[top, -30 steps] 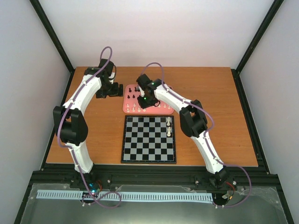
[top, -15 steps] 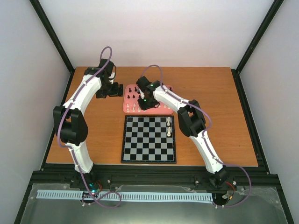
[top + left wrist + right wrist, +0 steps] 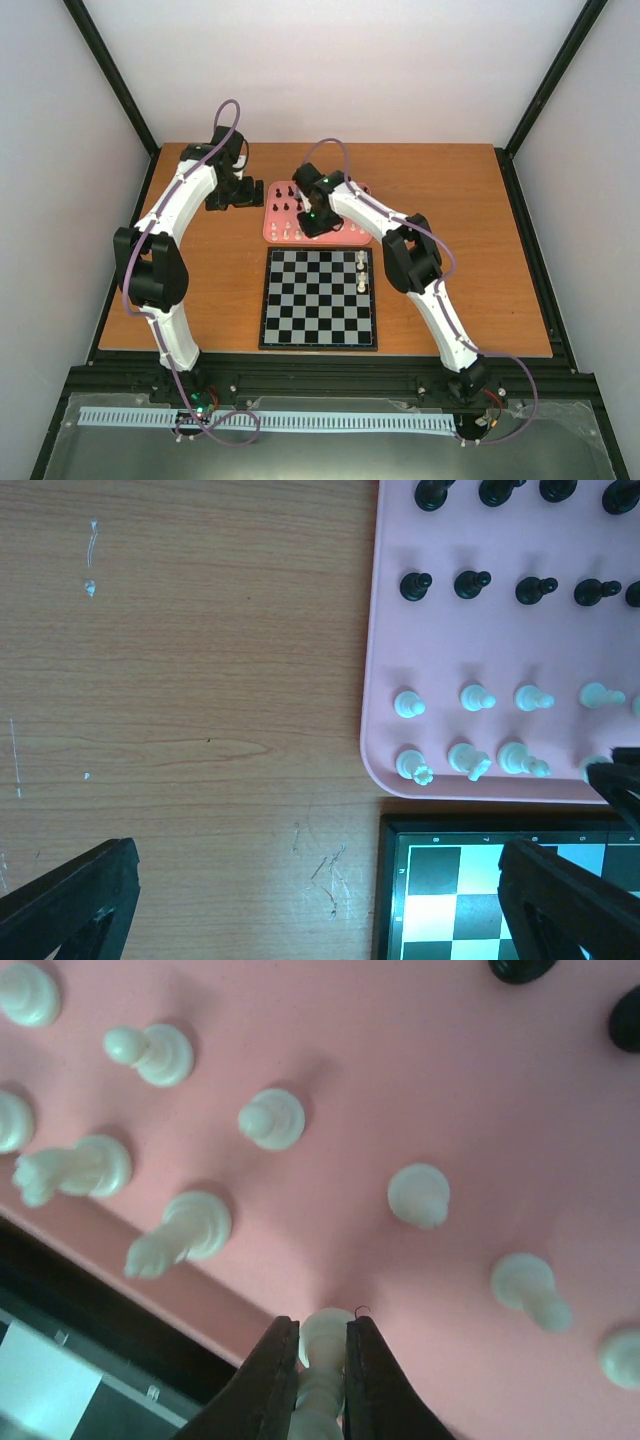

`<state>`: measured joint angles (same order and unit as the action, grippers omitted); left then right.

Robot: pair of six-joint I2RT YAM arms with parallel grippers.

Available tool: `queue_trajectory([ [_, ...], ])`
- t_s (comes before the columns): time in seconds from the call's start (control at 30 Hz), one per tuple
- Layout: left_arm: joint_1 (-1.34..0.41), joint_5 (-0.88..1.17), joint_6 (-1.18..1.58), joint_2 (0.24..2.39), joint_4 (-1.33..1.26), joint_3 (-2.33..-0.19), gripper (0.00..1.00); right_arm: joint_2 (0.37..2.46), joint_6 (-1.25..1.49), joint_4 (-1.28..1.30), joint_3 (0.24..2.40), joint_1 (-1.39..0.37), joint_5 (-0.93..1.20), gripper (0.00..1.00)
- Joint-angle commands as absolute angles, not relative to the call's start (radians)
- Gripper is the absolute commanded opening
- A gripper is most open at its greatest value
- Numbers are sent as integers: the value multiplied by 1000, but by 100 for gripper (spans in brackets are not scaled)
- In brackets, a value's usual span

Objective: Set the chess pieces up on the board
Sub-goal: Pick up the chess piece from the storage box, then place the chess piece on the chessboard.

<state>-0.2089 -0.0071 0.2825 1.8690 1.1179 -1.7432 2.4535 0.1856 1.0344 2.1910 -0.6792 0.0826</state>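
The board [image 3: 300,300] lies in front of the pink tray [image 3: 345,237], with four white pieces [image 3: 361,260] standing near its right edge. The tray holds several white chess pieces [image 3: 272,1118] and black ones [image 3: 416,585]. My right gripper [image 3: 322,1360] is low over the tray's near row, shut on a cream-white piece [image 3: 325,1332] that still stands on the tray [image 3: 400,1080]. My left gripper [image 3: 320,910] hangs open over bare wood, left of the tray [image 3: 385,630] and the board's corner [image 3: 430,870], with nothing between its fingers.
The wooden table [image 3: 450,200] is ringed by a black frame. Loose white pieces [image 3: 418,1195] stand close around the held one, and two more [image 3: 180,1232] lean towards the tray's near rim. The left arm [image 3: 190,190] reaches beside the tray's left end.
My right gripper's jaws have closed onto the white piece in the tray, and its wrist shifted slightly. The left arm has not moved.
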Motion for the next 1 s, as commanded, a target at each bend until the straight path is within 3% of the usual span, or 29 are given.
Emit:
queue_trajectory([
  [0.0, -209, -11, 291, 1845, 1132, -1776, 100, 2317, 157, 1124, 2214, -681, 76, 3],
  [0.2, -209, -12, 291, 1837, 1125, -1766, 100, 2103, 152, 1169, 2052, -680, 79, 3],
  [0.43, -209, -18, 287, 1848, 1132, -1781, 100, 1783, 212, 1039, 1562, -678, 51, 3],
  [0.77, -209, -96, 262, 1868, 1131, -1810, 100, 1500, 335, 940, 1188, -680, 59, 3],
  [0.97, -209, -75, 267, 1828, 1099, -1760, 100, 1367, 441, 934, 1079, -686, -9, 3],
])
